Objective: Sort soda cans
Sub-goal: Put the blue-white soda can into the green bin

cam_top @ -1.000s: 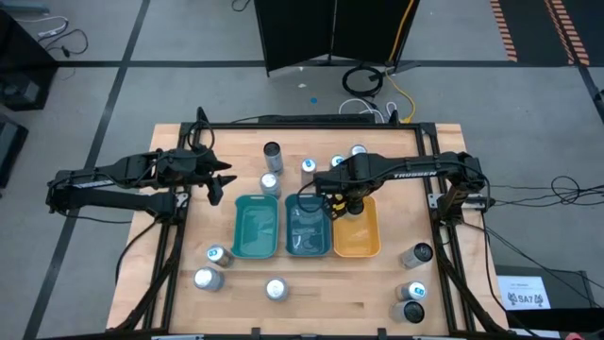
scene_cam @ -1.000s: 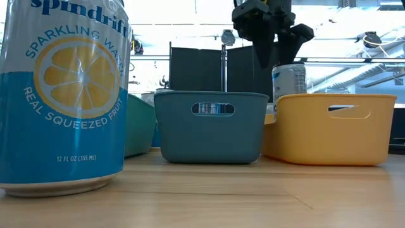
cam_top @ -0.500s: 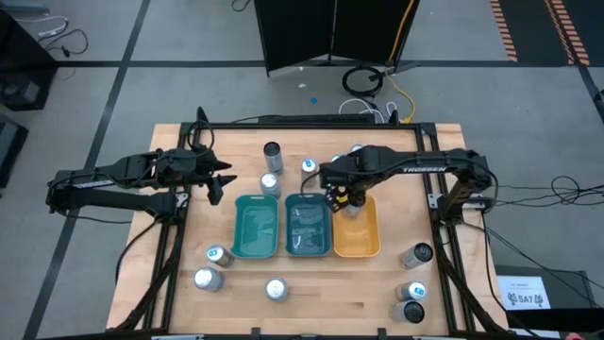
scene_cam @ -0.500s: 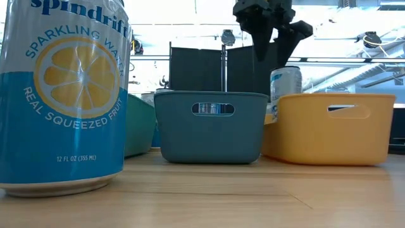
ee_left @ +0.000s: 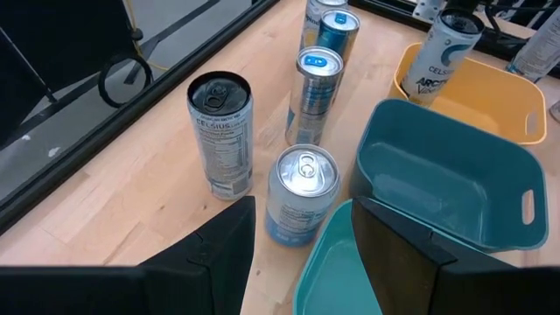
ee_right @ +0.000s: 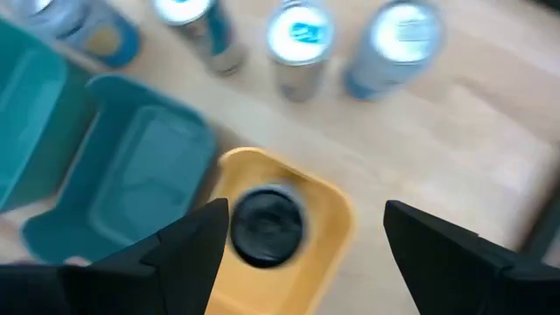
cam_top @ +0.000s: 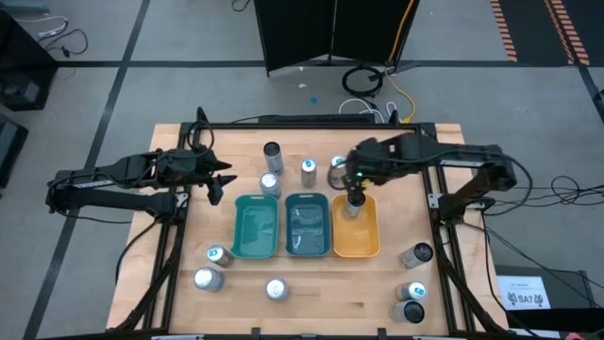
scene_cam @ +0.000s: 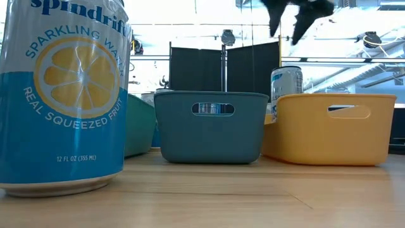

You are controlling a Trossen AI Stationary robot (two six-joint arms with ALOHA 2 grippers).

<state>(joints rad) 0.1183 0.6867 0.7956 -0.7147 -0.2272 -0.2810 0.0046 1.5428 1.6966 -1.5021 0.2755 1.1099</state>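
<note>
Upright can (cam_top: 352, 203) inside orange tray (cam_top: 369, 241)

Saw lab or workshop floor: grey concrete with taped lines (cam_top: 113, 90), black divider panels (cam_top: 330, 33), loose cables (cam_top: 373, 85), framed wooden table (cam_top: 302, 302).

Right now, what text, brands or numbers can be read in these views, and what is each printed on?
"spindrift", "SPARKLING WATER", "REAL SQUEEZED FRUIT", "12 FL OZ (355 ML)": blue lemon can nearest the low camera.
"CELSIUS": dark-topped silver can in the left wrist view.
"ARCTIC" (partly legible): can in the orange tray.
"SA7" (unsure, small): floor tag.
Fine print on the Celsius can is too small to read; can tops in the right wrist view are blurred.
</note>
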